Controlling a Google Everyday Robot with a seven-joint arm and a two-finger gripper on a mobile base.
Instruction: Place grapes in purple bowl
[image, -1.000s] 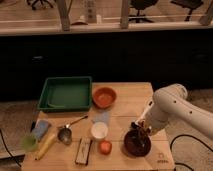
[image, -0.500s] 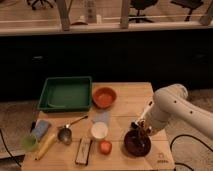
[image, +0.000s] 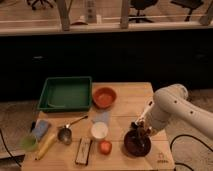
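Note:
The purple bowl (image: 134, 146) sits near the front right corner of the wooden table (image: 127, 102). My gripper (image: 140, 131) hangs low over the bowl's far rim, at the end of the white arm (image: 172, 107) reaching in from the right. The grapes are hidden: I cannot make them out under the gripper or against the dark bowl.
An orange-red bowl (image: 104, 97) and a green tray (image: 65, 94) stand at the back. A white cup (image: 99, 130) and a red-orange fruit (image: 104, 147) lie just left of the purple bowl. Further left are a metal scoop (image: 66, 134), a banana (image: 45, 146), a blue sponge (image: 41, 129) and a green cup (image: 28, 142).

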